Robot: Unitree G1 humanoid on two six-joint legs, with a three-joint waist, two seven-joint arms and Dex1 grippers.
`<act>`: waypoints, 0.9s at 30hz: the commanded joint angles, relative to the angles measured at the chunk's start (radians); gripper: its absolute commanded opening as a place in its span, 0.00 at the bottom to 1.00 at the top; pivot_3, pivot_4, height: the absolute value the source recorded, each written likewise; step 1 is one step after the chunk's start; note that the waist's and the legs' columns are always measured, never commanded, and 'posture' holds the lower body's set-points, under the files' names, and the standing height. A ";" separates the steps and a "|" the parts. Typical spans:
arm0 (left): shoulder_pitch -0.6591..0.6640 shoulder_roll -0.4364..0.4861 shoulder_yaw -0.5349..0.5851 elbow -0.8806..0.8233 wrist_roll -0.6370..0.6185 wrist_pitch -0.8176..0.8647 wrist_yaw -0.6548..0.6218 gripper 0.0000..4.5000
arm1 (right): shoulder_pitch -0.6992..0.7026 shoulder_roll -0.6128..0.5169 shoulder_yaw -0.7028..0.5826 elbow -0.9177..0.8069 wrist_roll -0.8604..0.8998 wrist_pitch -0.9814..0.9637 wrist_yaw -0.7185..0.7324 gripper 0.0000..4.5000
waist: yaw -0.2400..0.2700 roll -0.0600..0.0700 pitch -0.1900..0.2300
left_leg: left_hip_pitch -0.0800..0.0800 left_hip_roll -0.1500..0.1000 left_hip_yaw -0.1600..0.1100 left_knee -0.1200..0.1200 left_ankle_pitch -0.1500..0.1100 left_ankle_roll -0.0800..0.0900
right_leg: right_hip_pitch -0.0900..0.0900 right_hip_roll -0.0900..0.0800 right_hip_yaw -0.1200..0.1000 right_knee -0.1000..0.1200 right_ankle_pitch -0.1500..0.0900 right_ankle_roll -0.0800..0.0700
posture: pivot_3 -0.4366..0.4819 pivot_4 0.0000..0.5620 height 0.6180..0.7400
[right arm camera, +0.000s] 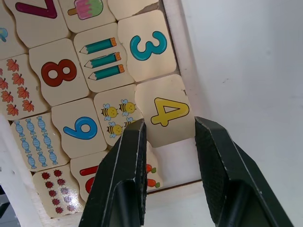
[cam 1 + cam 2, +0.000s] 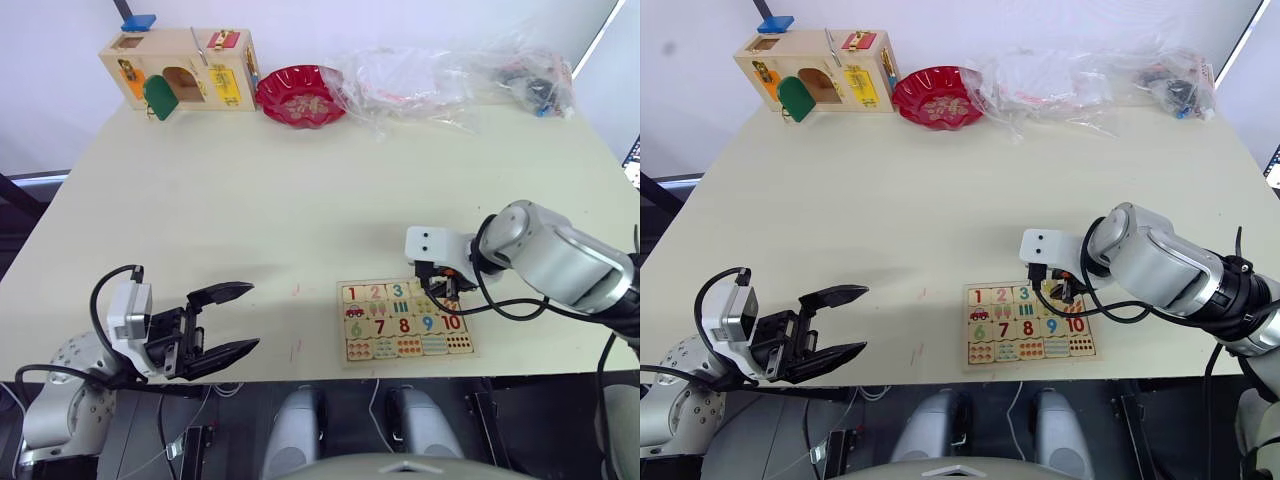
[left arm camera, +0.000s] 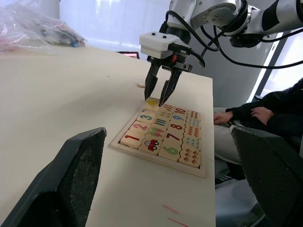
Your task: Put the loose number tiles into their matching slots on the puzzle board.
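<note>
The puzzle board [image 2: 408, 352] lies near the table's front edge, right of centre. Tiles 1, 2 and 3 [image 1: 147, 46] sit in its top row. The yellow 4 tile [image 1: 165, 111] is tilted over the slot beside the 3. My right gripper [image 1: 168, 124] is part shut, with that tile between its fingers [image 1: 127, 175]. The recess [image 1: 176, 163] at the end of the row, beside the 4, looks bare. Far to the left, my left gripper [image 2: 240, 318] hangs open and empty at the front edge.
A wooden box with coloured doors [image 2: 180, 68], a red bowl [image 2: 300, 95] and clear plastic bags [image 2: 450, 75] line the table's far edge. A small pale piece [image 3: 140, 86] lies off the board's far corner. A seated person [image 3: 265, 113] is beyond the table's right side.
</note>
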 commanded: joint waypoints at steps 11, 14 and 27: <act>0.012 -0.007 0.012 -0.041 -0.013 -0.004 0.005 1.00 | -0.010 0.002 0.018 0.013 -0.035 -0.028 -0.001 0.29 | 0.000 0.000 0.000 | 0.000 0.000 0.000 0.000 0.000 0.000 | 0.000 0.000 0.000 0.000 0.000 0.000 | 0.48 0.27 1.00; 0.015 -0.009 0.011 -0.043 -0.012 -0.005 0.005 1.00 | -0.010 0.004 0.018 0.016 -0.041 -0.031 0.000 0.29 | 0.000 0.000 0.000 | 0.000 0.000 0.000 0.000 0.000 0.000 | 0.000 0.000 0.000 0.000 0.000 0.000 | 0.48 0.27 1.00; 0.017 -0.009 0.009 -0.043 -0.010 -0.007 0.006 1.00 | -0.008 0.021 0.019 0.004 -0.043 -0.025 0.006 0.29 | 0.000 0.000 0.000 | 0.000 0.000 0.000 0.000 0.000 0.000 | 0.000 0.000 0.000 0.001 0.000 0.000 | 0.48 0.27 1.00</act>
